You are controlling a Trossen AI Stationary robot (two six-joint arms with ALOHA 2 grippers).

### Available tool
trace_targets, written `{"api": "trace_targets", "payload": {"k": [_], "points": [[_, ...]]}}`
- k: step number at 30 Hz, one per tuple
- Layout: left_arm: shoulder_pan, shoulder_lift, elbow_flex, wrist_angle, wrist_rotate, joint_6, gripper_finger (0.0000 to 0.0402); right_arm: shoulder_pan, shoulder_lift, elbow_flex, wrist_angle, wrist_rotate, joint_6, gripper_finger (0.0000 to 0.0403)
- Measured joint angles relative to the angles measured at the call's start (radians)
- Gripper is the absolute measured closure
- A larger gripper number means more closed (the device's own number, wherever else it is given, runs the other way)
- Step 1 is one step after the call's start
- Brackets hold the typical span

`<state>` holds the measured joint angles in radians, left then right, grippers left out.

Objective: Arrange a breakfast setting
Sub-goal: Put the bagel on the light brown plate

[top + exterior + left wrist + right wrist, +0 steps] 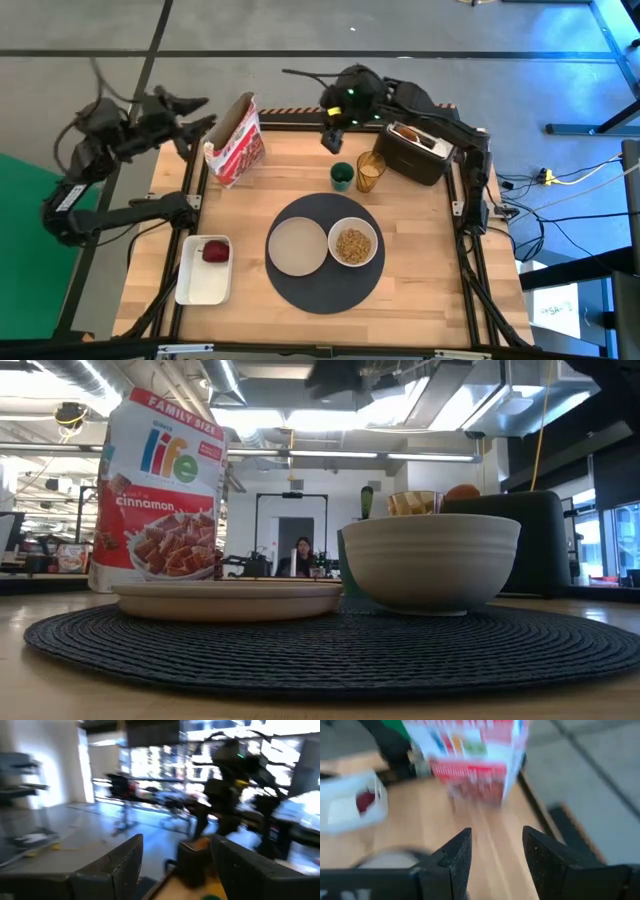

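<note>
Right end effector hangs open and empty just behind the small green cup and amber glass, which stand behind the mat. Dropping carelessly, it may tip them. Left end effector is moving, open, off the surface.

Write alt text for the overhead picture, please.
A dark round mat on a wooden table holds a beige plate and a white bowl of cereal. A red fruit lies in a white tray; both arms sit at the far edge.

Beige plate and cereal-filled white bowl sit on the dark mat.
</note>
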<state>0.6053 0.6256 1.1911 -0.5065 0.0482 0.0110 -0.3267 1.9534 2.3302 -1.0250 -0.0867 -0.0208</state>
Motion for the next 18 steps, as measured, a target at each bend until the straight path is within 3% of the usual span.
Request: {"api": "trace_targets", "payload": {"k": [4, 8, 13, 18], "points": [[-0.03, 0.07, 0.001, 0.0, 0.089, 0.003, 0.0194, 0.007, -0.028, 0.001, -0.257, 0.111, 0.081, 0.0237], [-0.076, 0.11, 0.001, -0.001, 0.103, 0.059, 0.0203, -0.009, -0.051, 0.0, -0.434, 0.203, 0.12, 0.0237], [-0.119, 0.133, 0.001, 0.0, 0.071, 0.104, 0.0204, -0.105, -0.11, -0.001, -0.552, 0.206, 0.134, 0.0237], [-0.178, 0.169, 0.002, 0.002, 0.018, 0.071, 0.0204, -0.251, -0.164, -0.093, -0.542, 0.108, 0.054, 0.0237]]}}
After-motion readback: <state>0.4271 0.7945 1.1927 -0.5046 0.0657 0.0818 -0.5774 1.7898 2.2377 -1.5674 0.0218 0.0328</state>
